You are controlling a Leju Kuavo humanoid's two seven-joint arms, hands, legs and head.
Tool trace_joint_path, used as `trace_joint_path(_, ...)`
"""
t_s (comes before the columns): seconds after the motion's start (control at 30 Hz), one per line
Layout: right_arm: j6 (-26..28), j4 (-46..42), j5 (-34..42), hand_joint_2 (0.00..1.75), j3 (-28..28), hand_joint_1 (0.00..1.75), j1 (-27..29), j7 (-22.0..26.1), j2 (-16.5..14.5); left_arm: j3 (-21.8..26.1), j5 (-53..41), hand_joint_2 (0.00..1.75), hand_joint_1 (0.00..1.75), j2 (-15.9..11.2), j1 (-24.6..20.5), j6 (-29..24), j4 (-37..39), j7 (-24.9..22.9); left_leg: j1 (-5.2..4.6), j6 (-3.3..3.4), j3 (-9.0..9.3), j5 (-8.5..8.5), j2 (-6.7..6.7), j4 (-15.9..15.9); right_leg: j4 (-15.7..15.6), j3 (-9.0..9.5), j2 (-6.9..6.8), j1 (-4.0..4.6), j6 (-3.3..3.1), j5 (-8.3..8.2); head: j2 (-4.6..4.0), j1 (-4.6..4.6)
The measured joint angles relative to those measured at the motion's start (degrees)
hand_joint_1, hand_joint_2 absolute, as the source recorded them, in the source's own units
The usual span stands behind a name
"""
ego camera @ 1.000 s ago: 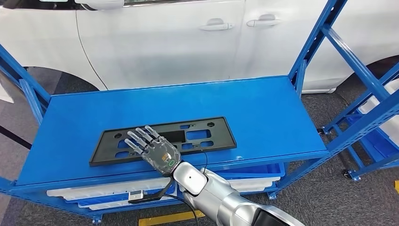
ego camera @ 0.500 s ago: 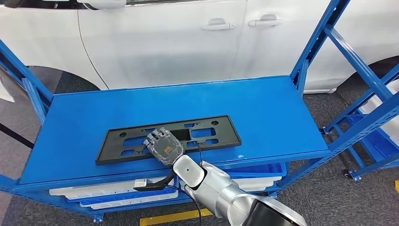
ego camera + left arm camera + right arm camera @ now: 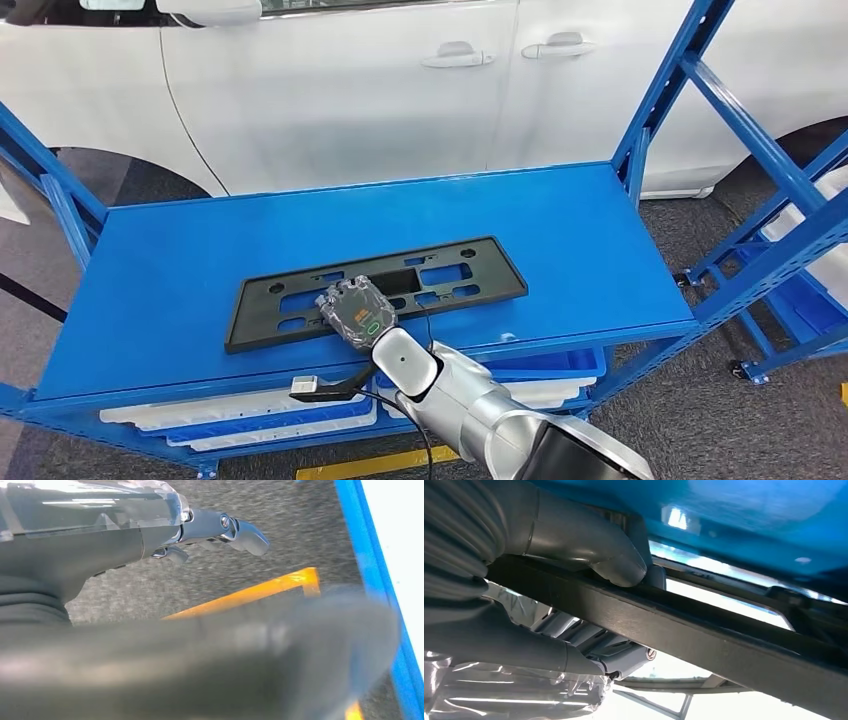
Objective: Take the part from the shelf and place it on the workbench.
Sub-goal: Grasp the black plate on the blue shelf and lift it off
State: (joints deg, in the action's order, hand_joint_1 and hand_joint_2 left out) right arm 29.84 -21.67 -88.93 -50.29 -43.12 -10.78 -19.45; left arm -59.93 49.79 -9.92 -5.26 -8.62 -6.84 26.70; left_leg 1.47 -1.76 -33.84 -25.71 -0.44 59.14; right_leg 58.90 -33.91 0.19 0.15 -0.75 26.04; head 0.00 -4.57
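Plastic, black and flat, the part (image 3: 378, 289) lay on the blue top shelf (image 3: 560, 250) of the rack, near the shelf's front edge and running along it, its far-right end angled slightly toward the back. It was a long rectangular frame with several cut-outs and small holes. The right robot hand (image 3: 355, 308) sat at the middle of the part's near long edge with its fingers curled down over that edge. In the right wrist view the thick grey thumb (image 3: 589, 545) pressed on one face of the part's dark bar (image 3: 704, 635) while the darker fingers (image 3: 589, 640) lay against the opposite face, so the hand gripped the part. The silver right arm (image 3: 470, 405) reached in from below, a black cable looping beside its wrist.

The left robot hand (image 3: 200, 530) hung over grey carpeted floor (image 3: 270, 510) marked with a yellow line (image 3: 250, 592); its fingers were partly bent and apart, with nothing in them.

Behind the rack stood a white car (image 3: 400, 90). White trays (image 3: 240, 410) lay on the lower shelf.
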Motion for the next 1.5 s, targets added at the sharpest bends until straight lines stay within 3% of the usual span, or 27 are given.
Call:
trace_joint_path(0.07,0.02,0.02,0.09,1.75,0.23,1.75,-0.05,0.02,0.01,-0.03,0.0,1.75,0.0,0.01,0.09,0.27,0.0,1.09,-0.12,0.82,0.0,0.05,-0.01,-0.1,0.08,-0.13,0.11,0.06,0.49,0.01,0.0,-0.01)
trace_joint_path(0.13,0.04,0.04,0.25,1.75,0.51,1.75,-0.19,0.11,0.01,-0.1,0.0,1.75,0.0,0.02,0.03,0.53,0.0,1.78,0.0,1.5,0.07,0.23,0.07,-0.27,1.51,-0.67,0.11,-0.15,1.12,1.12,0.0,0.0)
trace_joint_path(0.23,-0.03,0.12,0.32,1.75,1.03,1.75,-0.32,0.45,0.04,-0.3,0.0,1.75,0.0,0.02,-0.09,0.81,0.01,2.21,0.03,2.16,0.02,0.32,0.24,-0.36,11.08,-5.15,0.05,-0.44,1.81,6.04,0.0,0.01)
trace_joint_path(0.27,-0.08,0.18,0.32,1.75,1.16,1.75,-0.28,0.55,0.07,-0.37,0.0,1.75,0.0,0.02,-0.08,0.88,0.02,2.26,0.0,2.21,-0.01,0.31,0.27,-0.35,14.44,-6.82,0.04,-0.5,1.89,7.17,0.0,0.01)
trace_joint_path(0.3,-0.13,0.25,0.32,1.75,1.26,1.75,-0.24,0.62,0.09,-0.44,0.0,1.75,0.0,0.02,-0.06,0.91,0.04,2.28,-0.02,2.22,-0.01,0.31,0.26,-0.34,16.1,-7.69,0.03,-0.52,1.9,7.26,0.0,0.01)
trace_joint_path(0.33,-0.15,0.3,0.33,1.75,1.32,1.75,-0.23,0.67,0.1,-0.53,0.0,1.75,0.0,0.02,-0.06,0.94,0.05,2.28,-0.03,2.21,0.03,0.3,0.22,-0.34,15.57,-7.5,0.03,-0.54,1.82,6.26,0.0,0.01)
trace_joint_path(0.37,-0.12,0.33,0.38,1.75,1.43,1.75,-0.26,0.74,0.11,-0.67,0.0,1.75,0.0,0.02,-0.06,0.98,0.07,2.28,-0.02,2.18,0.1,0.29,0.16,-0.34,12.79,-6.18,0.02,-0.53,1.65,4.37,0.0,0.01)
trace_joint_path(0.4,-0.04,0.34,0.48,1.75,1.57,1.75,-0.31,0.86,0.1,-0.83,0.0,1.75,0.0,0.02,-0.08,1.02,0.07,2.28,-0.02,2.12,0.18,0.26,0.1,-0.34,8.77,-4.22,0.01,-0.51,1.39,2.28,0.0,0.01)
trace_joint_path(0.47,0.41,0.32,1.07,1.75,2.04,1.75,-0.44,1.42,0.07,-1.14,0.0,1.75,0.0,0.02,-0.14,1.15,0.07,2.38,-0.21,1.68,0.18,0.22,0.0,-0.31,2.08,-1.07,-0.02,-0.26,0.86,0.02,0.0,0.0)
trace_joint_path(0.53,1.15,0.3,2.77,1.75,2.81,1.75,-0.46,3.01,0.03,-1.28,0.0,1.75,0.0,0.02,-0.17,1.25,0.08,2.61,-0.34,0.95,0.13,0.29,-0.05,-0.46,0.29,-0.39,0.01,0.06,0.44,0.02,0.0,-0.01)
trace_joint_path(0.63,2.78,-0.82,9.63,1.75,5.61,1.75,0.0,9.76,0.02,-1.31,0.0,1.75,0.0,-0.03,-0.15,1.62,0.13,2.91,-0.14,0.0,0.04,-0.25,0.08,-0.1,-0.54,-0.09,0.0,-0.1,-0.61,-0.44,0.0,-0.01)
trace_joint_path(0.7,4.08,-2.49,13.45,1.75,8.24,1.75,0.43,14.01,0.04,-1.27,0.0,1.75,0.0,-0.08,-0.13,2.05,0.14,3.16,-0.08,-0.26,-1.79,-2.94,0.2,4.14,-1.1,0.17,-0.09,-0.25,-1.2,-0.76,0.0,-0.01)
trace_joint_path(0.77,5.05,-4.03,15.05,1.75,10.5,1.75,0.62,15.95,0.15,-1.21,0.0,1.75,0.0,-0.16,-0.09,2.4,0.15,3.37,-0.09,-0.44,-5.11,-6.3,0.2,11.51,-1.11,0.19,-0.08,-0.05,-1.44,-0.74,0.0,-0.01)
trace_joint_path(0.8,5.36,-4.7,15.82,1.75,11.44,1.75,0.75,16.85,0.25,-1.19,0.0,1.75,0.0,-0.2,-0.06,2.55,0.15,3.53,-0.09,-0.51,-6.31,-7.0,0.21,14.12,-1.07,0.24,-0.08,0.06,-1.49,-0.7,0.0,0.0)
trace_joint_path(0.83,5.56,-5.41,17.03,1.75,12.19,1.75,1.01,18.19,0.38,-1.17,0.0,1.75,0.0,-0.21,-0.03,2.71,0.15,3.77,-0.08,-0.54,-6.62,-6.63,0.21,14.78,-1.03,0.31,-0.07,0.14,-1.51,-0.66,0.0,-0.01)
trace_joint_path(0.87,5.77,-6.49,19.15,1.75,12.87,1.75,1.42,20.4,0.57,-1.12,0.0,1.75,0.0,-0.23,-0.02,2.83,0.15,4.08,-0.08,-0.52,-5.84,-5.23,0.22,13.13,-0.97,0.41,-0.03,0.17,-1.49,-0.59,0.0,0.0)
trace_joint_path(0.97,5.23,-14.63,33.09,1.75,15.55,1.75,3.5,32.47,2.12,-0.56,0.0,1.75,0.0,-0.34,-0.1,3.08,0.15,4.93,-0.13,-0.12,-0.68,-0.6,0.17,2.77,-0.41,0.58,0.18,0.39,-0.96,-0.14,0.0,0.0)
trace_joint_path(1.03,2.1,-24.75,45.88,1.75,17.98,1.75,5.64,39.91,4.27,-0.08,0.0,1.75,0.0,-0.34,-0.12,3.25,0.15,5.22,-0.32,0.56,0.78,-0.29,0.02,-0.06,-0.15,0.56,0.25,0.6,-0.38,0.05,0.0,0.01)
trace_joint_path(1.13,-6.75,-41.2,62.85,1.75,21.29,1.75,10.04,45.42,8.06,0.58,0.0,1.75,0.0,-0.31,0.2,4.1,0.15,6.28,-0.27,1.72,0.8,-0.04,-0.08,-0.36,0.31,0.46,0.16,0.47,0.57,0.55,0.0,0.01)
trace_joint_path(1.2,-14.17,-52.04,73.44,1.75,22.51,1.75,13.35,48.36,10.78,1.33,0.0,1.75,0.0,-0.29,0.27,4.77,0.15,7.49,-0.16,2.39,0.59,0.2,-0.05,-0.53,4.11,-1.35,0.13,0.23,1.31,3.14,0.0,0.01)
trace_joint_path(1.27,-20.85,-62.3,81.83,1.75,22.85,1.75,16.14,49.94,13.34,2.12,0.0,1.75,0.0,-0.28,0.31,5.09,0.15,8.52,-0.25,2.7,0.3,0.24,0.0,-0.5,11.5,-4.96,0.11,-0.04,1.79,6.83,0.0,0.01)
trace_joint_path(1.3,-23.47,-66.96,84.78,1.75,22.91,1.75,17.33,50.17,14.46,2.48,0.0,1.75,0.0,-0.26,0.34,5.15,0.15,8.89,-0.28,2.73,0.22,0.24,0.02,-0.49,14.6,-6.51,0.11,-0.16,1.92,7.82,0.0,0.01)
trace_joint_path(1.33,-25.56,-71.1,86.86,1.75,22.98,1.75,18.39,50.18,15.42,2.77,0.0,1.75,0.0,-0.23,0.36,5.2,0.15,9.16,-0.3,2.73,0.2,0.21,0.01,-0.48,15.93,-7.24,0.11,-0.26,1.98,7.7,0.0,0.01)
trace_joint_path(1.37,-27.3,-74.84,88.3,1.75,23.05,1.75,19.31,50.18,16.27,3.03,0.0,1.75,0.0,-0.15,0.36,5.21,0.15,9.35,-0.3,2.72,0.23,0.18,-0.01,-0.48,14.95,-6.9,0.11,-0.34,1.94,6.44,0.0,0.01)
trace_joint_path(1.43,-30.29,-81.41,90.06,1.75,23.14,1.75,20.6,50.1,17.69,3.44,0.0,1.75,0.0,0.05,0.33,5.21,0.15,9.65,-0.3,2.59,0.36,0.06,-0.08,-0.48,7.82,-3.72,0.09,-0.4,1.59,2.26,0.0,0.01)
trace_joint_path(1.5,-33.15,-86.36,91.89,1.75,23.14,1.75,21.11,49.68,18.65,3.74,0.0,1.75,0.0,0.2,0.29,5.19,0.15,9.83,-0.51,2.23,0.33,0.03,-0.08,-0.37,1.47,-0.9,0.09,-0.17,1.15,-0.16,0.0,0.0)
